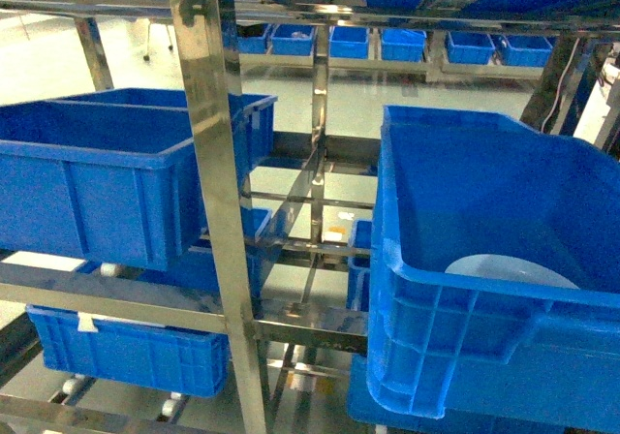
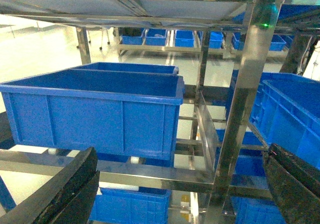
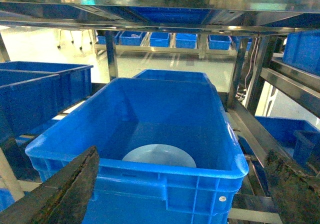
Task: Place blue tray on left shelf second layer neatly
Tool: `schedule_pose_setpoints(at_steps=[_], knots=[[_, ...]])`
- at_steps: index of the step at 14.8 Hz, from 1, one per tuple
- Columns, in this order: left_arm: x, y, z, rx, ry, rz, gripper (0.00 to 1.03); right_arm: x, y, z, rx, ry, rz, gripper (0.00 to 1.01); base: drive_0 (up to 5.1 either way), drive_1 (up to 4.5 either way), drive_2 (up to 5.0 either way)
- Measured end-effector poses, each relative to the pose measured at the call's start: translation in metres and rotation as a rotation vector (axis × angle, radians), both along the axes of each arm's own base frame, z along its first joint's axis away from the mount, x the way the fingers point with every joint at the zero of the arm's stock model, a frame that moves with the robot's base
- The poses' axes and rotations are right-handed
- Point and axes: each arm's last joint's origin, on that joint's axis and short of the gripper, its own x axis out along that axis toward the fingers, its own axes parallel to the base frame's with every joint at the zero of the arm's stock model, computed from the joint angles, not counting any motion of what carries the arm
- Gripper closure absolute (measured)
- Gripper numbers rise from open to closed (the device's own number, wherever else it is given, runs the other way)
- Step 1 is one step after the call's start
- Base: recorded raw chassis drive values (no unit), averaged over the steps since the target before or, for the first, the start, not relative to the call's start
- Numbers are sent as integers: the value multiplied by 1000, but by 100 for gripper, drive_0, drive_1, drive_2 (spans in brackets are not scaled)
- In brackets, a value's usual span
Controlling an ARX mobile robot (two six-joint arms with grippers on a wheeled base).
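The blue tray [image 3: 159,155] lies flat on the floor of a deep blue crate [image 3: 210,176] on the right side of the rack, its pale rim partly hidden behind the crate's near wall in the head view. The left shelf second layer [image 1: 116,303] carries another blue crate [image 1: 92,187] on its steel rails. The left gripper [image 2: 172,194] and the right gripper [image 3: 182,199] both hang with fingers spread wide apart, holding nothing.
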Motion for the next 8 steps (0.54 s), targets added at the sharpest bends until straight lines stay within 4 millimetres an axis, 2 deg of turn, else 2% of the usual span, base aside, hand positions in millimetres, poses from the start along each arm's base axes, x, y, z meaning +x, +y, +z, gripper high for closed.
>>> schedule_pose_setpoints(at_steps=[8], knots=[[0, 0, 0, 0, 0, 0, 5, 0, 0, 0, 0, 0, 0, 3, 0, 0, 0]])
